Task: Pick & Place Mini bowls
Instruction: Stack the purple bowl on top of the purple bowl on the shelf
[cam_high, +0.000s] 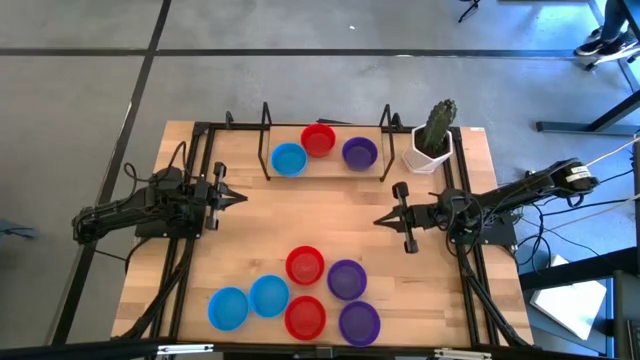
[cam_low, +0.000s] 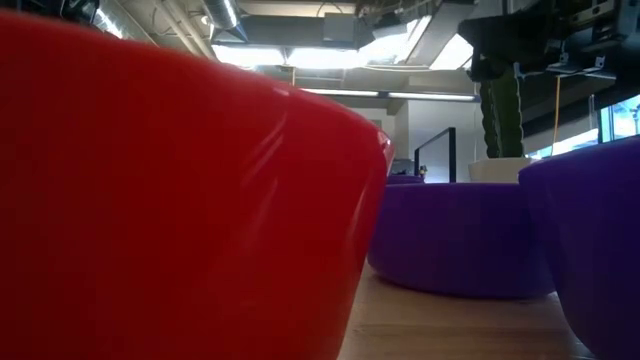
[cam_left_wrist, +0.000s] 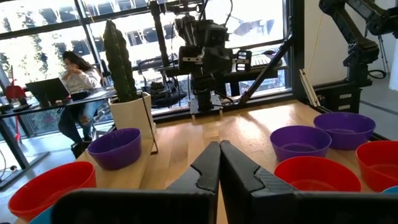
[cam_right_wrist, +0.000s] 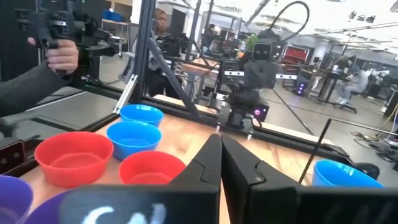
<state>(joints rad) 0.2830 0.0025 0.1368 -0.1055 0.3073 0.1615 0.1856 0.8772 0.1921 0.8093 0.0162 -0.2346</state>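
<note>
With six mini bowls (cam_high: 305, 265) clustered at the table's (cam_high: 330, 215) near edge and three already racked, both the left gripper (cam_high: 238, 199) and right gripper (cam_high: 381, 220) are seen clenched empty; a rim-first pinch is judged best.

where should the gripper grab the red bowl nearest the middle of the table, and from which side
Probably the thin rim of the red bowl, from above, one finger inside and one outside. It sits upright and open. Take the edge facing the table's centre: bare wood lies there, while a purple bowl and a blue bowl crowd the other sides. The right gripper, fingers shut, looks slightly nearer.
</note>
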